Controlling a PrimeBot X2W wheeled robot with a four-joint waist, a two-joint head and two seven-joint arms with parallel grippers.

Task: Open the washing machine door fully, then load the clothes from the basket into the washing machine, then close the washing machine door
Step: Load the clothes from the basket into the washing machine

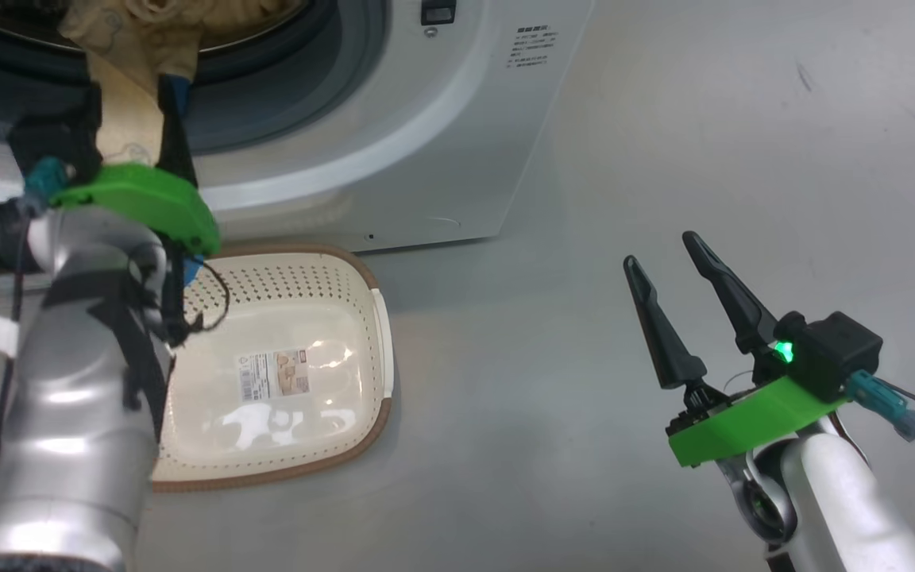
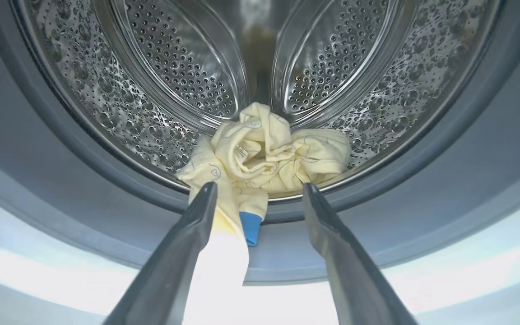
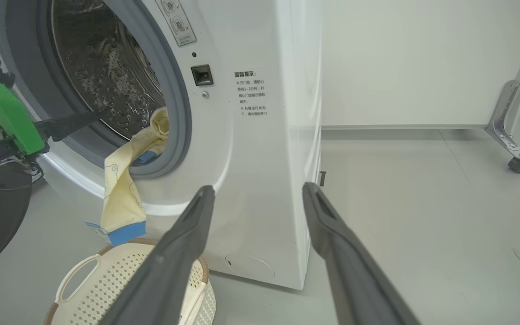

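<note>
Left tool [image 2: 259, 189]: jaws fully spread, gripping nothing, at the washing machine [image 1: 457, 119] mouth. The clothes [image 2: 264, 153] rest on the drum [image 2: 174, 67] lip, and one end hangs over the seal [image 2: 84, 189] above the basket [image 1: 291, 278]. Right tool [image 1: 662, 250]: spread, empty, apparently parked aside to keep the opening clear.

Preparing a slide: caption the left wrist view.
Open left gripper before cream-yellow clothes hanging out of the perforated steel drum.

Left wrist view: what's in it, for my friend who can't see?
A crumpled cream-yellow cloth garment with blue drawings sits at the front lip of the holed steel drum, one blue-tipped end hanging out over the grey rubber seal. The left gripper has its two dark fingers open, that end between them.
</note>
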